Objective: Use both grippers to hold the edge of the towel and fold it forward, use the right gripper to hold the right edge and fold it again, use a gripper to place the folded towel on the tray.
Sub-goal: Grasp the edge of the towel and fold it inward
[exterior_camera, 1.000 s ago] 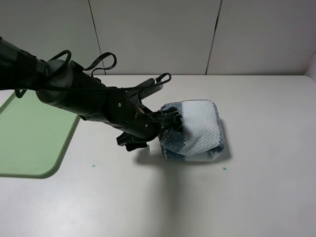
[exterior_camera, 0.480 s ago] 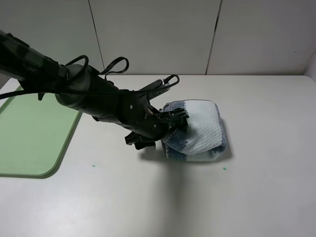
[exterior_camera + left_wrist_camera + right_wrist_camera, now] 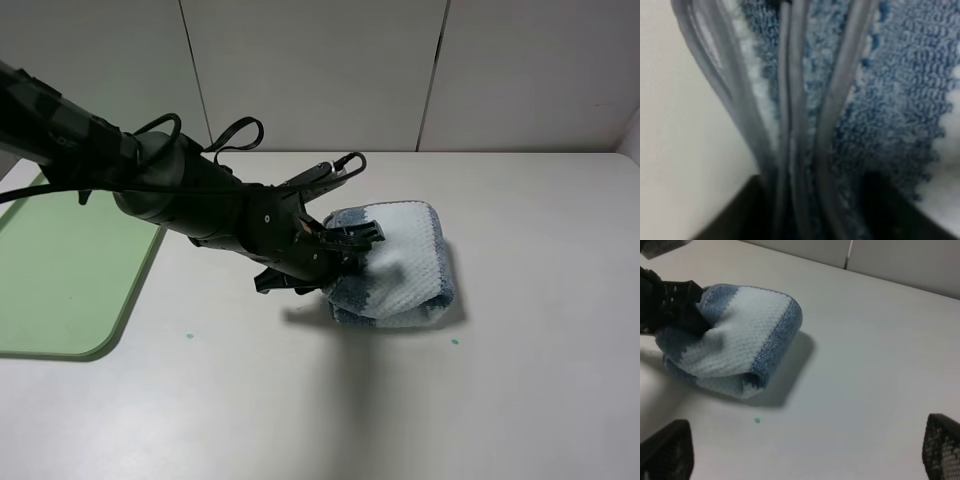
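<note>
- Terry cloth in dusty-blue and white stripes, the towel (image 3: 398, 265) lies folded into a thick bundle on the white tabletop (image 3: 520, 380), about midway between the left and right edges and nearer the far edge than the near one.
- The left gripper (image 3: 352, 250) reaches in from the left side of the table, and its black fingers are closed on the left side of the towel bundle.
- In the left wrist view the folded layers fill the middle and right of the picture: grey hems (image 3: 790, 100) run side by side between the black finger bases, with blue terry pile pressed up against them, so the pincer is clamped on the towel's stacked edges.
- The bundle's left side looks pinched and slightly raised where it is gripped; its right side bulges and rests on the table.
- The light-green tray (image 3: 60, 290) lies flat at the tabletop's left edge, well apart from the towel, with the left arm passing over its far right corner.
- The right gripper (image 3: 800, 450) does not show in the exterior view; in its own wrist view the two black fingertips stand far apart at the picture's corners with nothing between them, above bare table near the towel.
- Two small green specks (image 3: 189, 336) mark the tabletop toward the near edge, one just beside the bundle.
</note>
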`<state>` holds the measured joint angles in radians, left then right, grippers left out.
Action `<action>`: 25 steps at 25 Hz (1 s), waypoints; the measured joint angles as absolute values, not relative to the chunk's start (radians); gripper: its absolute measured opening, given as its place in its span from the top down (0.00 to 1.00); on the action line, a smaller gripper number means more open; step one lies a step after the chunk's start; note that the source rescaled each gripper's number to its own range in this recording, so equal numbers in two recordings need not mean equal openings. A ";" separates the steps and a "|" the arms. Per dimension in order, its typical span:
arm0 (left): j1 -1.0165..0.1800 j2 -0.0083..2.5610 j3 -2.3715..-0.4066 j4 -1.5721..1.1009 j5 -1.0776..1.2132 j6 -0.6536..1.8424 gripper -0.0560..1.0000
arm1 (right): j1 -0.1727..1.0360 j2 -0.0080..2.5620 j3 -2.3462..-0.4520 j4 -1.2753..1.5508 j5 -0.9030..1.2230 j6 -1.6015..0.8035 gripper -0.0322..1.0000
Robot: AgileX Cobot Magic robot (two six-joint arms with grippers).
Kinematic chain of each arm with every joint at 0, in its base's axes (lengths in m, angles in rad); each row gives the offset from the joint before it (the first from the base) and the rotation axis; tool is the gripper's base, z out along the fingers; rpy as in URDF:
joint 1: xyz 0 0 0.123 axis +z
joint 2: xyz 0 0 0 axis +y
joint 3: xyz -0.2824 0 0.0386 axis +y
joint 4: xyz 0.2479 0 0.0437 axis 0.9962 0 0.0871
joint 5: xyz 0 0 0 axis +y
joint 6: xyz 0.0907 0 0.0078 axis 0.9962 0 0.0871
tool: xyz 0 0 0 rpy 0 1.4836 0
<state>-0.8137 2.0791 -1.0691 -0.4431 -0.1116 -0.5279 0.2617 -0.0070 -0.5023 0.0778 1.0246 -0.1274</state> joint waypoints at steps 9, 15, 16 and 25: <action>-0.814 2.079 -1.069 -0.415 -0.114 -0.530 0.88 | 0.262 -0.007 -0.502 0.078 1.025 -0.127 0.00; -0.814 2.079 -1.069 -0.415 -0.114 -0.531 0.88 | 0.262 -0.007 -0.502 0.078 1.025 -0.127 0.00; -0.814 2.079 -1.069 -0.415 -0.114 -0.531 0.88 | 0.262 -0.007 -0.502 0.078 1.025 -0.127 0.00; -0.814 2.078 -1.069 -0.363 -0.072 -0.463 0.88 | 0.262 -0.007 -0.502 0.078 1.025 -0.127 0.00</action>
